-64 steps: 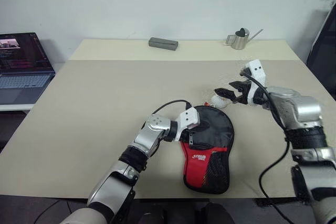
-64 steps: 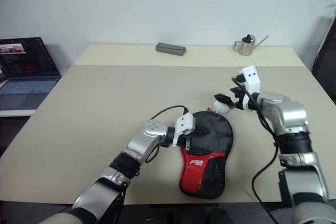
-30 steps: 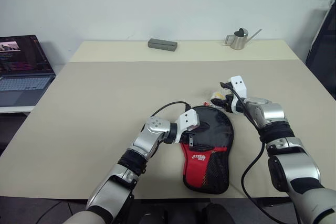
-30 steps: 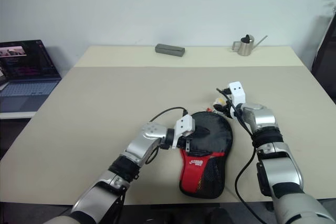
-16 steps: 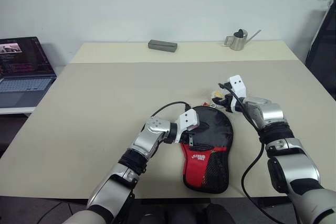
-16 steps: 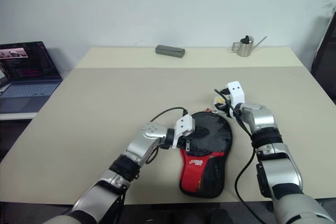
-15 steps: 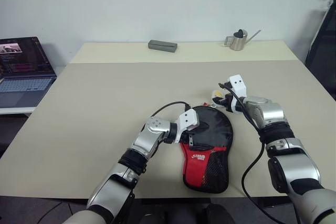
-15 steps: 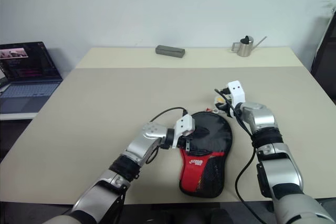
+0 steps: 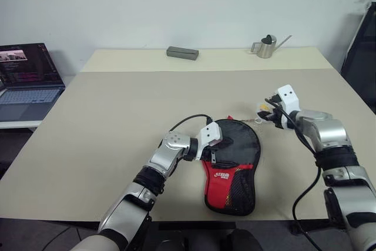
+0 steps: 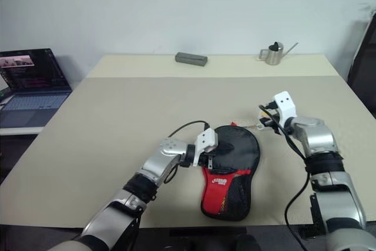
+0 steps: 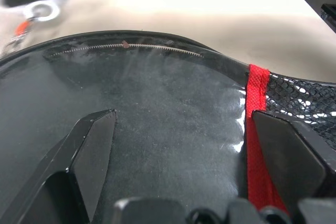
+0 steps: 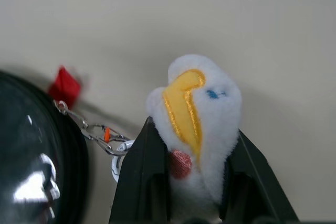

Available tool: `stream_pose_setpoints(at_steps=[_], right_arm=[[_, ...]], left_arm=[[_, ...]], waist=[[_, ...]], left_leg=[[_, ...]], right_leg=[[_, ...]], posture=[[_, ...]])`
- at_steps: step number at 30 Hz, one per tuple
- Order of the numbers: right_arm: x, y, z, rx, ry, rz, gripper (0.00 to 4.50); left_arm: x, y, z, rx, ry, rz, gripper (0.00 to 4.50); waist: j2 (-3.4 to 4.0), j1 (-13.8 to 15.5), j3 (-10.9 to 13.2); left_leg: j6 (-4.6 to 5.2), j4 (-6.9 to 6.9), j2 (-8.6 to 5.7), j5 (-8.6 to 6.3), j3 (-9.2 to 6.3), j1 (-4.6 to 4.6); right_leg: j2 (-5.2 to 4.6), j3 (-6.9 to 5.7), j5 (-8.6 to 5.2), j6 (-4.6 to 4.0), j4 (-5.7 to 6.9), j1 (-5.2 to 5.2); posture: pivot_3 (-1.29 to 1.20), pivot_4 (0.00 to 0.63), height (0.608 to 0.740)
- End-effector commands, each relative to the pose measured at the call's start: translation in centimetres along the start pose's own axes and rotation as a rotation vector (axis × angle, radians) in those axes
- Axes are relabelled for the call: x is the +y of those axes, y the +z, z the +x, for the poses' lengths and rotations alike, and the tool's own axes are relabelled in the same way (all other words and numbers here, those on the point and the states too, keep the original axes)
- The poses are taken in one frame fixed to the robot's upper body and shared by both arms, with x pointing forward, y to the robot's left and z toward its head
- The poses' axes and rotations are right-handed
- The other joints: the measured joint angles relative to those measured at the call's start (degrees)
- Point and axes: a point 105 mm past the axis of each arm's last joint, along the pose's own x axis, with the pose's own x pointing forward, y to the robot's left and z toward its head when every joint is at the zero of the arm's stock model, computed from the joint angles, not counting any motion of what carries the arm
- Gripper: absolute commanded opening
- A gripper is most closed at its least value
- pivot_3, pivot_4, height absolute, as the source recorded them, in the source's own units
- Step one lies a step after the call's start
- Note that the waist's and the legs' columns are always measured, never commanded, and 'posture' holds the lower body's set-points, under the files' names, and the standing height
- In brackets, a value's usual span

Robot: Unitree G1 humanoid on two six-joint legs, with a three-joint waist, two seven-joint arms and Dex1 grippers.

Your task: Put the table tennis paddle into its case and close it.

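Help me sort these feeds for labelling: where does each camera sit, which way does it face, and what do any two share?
Head stereo pair: on the head, facing forward and down over the table; both arms show.
Left wrist: along the open left gripper, fingers either side of the case.
Right wrist: along the right gripper, shut on a plush charm chained to the case.
Shared: both wrist views show the case's black rim.

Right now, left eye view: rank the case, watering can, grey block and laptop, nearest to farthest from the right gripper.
From the right gripper, which is shut on a small plush charm:
1. case, just to its left, toward the near edge.
2. watering can, at the table's far edge behind it.
3. grey block, far edge, further left.
4. laptop, off the table's left side.
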Motion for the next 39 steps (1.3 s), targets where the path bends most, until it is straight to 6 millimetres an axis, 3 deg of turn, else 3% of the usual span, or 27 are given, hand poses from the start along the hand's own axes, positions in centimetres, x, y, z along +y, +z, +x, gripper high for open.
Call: stream_pose_setpoints(at_steps=[1,9,16,21,28,39], right_arm=[[-0.3,0.7,-2.5,-0.024,0.012,-0.026,0.64],[2.1,-1.8,-7.0,0.066,0.130,-0.034,0.64],[5.2,-3.5,-9.8,0.137,0.251,-0.067,0.64],[8.9,-6.2,-12.3,0.237,0.422,-0.142,0.64],[12.4,-8.8,-14.7,0.314,0.601,-0.242,0.64],[15.3,-10.1,-17.2,0.346,0.786,-0.301,0.56]], left_arm=[[-1.3,-4.3,-0.3,0.120,-0.022,-0.119,4.50],[-1.3,-4.2,-0.1,0.118,-0.027,-0.125,4.50],[-1.3,-4.0,0.3,0.111,-0.032,-0.124,4.50],[-1.4,-3.9,0.6,0.107,-0.037,-0.120,4.50],[-1.6,-3.7,1.0,0.102,-0.041,-0.117,4.50],[-1.7,-3.4,1.5,0.097,-0.047,-0.113,4.50]], waist=[[0.00,0.03,-0.01],[0.00,0.14,-0.04],[-0.06,0.23,-0.10],[-0.11,0.53,-0.13],[-0.21,1.22,-0.16],[-0.34,2.83,-0.22]], left_leg=[[0.00,0.00,0.00,0.00,-0.01,0.00],[0.02,0.00,0.01,-0.01,-0.03,0.03],[0.08,-0.01,0.02,-0.05,-0.12,0.11],[0.10,-0.03,0.04,-0.07,-0.12,0.08],[0.15,-0.03,0.02,-0.11,-0.12,0.09],[0.28,-0.04,-0.07,-0.26,-0.13,-0.02]], right_leg=[[0.00,-0.01,0.00,0.00,0.00,0.00],[-0.01,-0.05,-0.02,0.03,-0.10,0.15],[-0.01,-0.18,0.00,0.10,-0.48,0.45],[-0.02,-0.26,-0.10,0.29,-0.58,0.46],[-0.05,-0.28,-0.16,0.42,-0.72,0.56],[-0.15,-0.36,-0.13,0.34,-1.00,0.61]], posture=[[0.00,0.150,0.740],[0.00,0.150,0.740],[0.00,0.150,0.740],[0.00,0.150,0.740],[0.00,0.150,0.740],[0.00,0.150,0.740]])
